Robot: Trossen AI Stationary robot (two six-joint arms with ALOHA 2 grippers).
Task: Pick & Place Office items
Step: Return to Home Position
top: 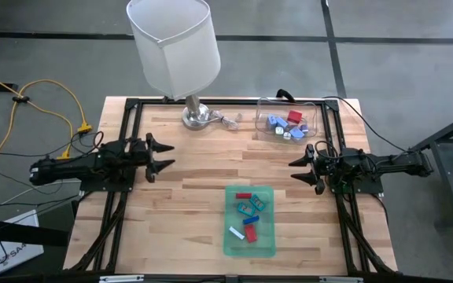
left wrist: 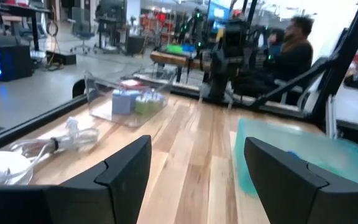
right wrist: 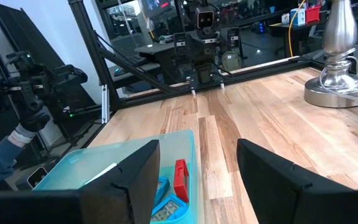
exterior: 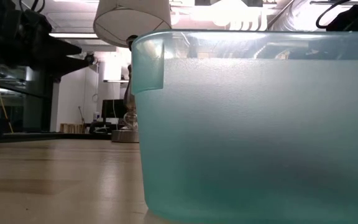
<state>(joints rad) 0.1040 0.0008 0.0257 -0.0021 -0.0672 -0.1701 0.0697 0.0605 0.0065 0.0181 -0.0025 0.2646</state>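
Note:
Several office items lie in the flat green tray point(top: 267, 245) near the table's front: a red stick point(top: 244, 195), teal and blue pieces point(top: 252, 206), a white one point(top: 237, 232) and a red one point(right wrist: 180, 177). More pieces, blue point(top: 275, 122) and red point(top: 294, 117), sit in the clear container point(top: 311, 110) at the far right. My left gripper point(top: 170, 156) hovers open at the table's left side, pointing level toward the right. My right gripper point(top: 293, 169) hovers open at the right side, facing it. Nothing is between either pair of fingers.
A lamp with a white shade point(top: 175, 47) stands on its metal base point(top: 197, 116) at the far middle, its cord point(top: 228, 121) beside it. The tray's wall point(exterior: 260, 124) fills the middle and right of the low view. A person's gloved hand point(right wrist: 23, 118) shows beyond the table.

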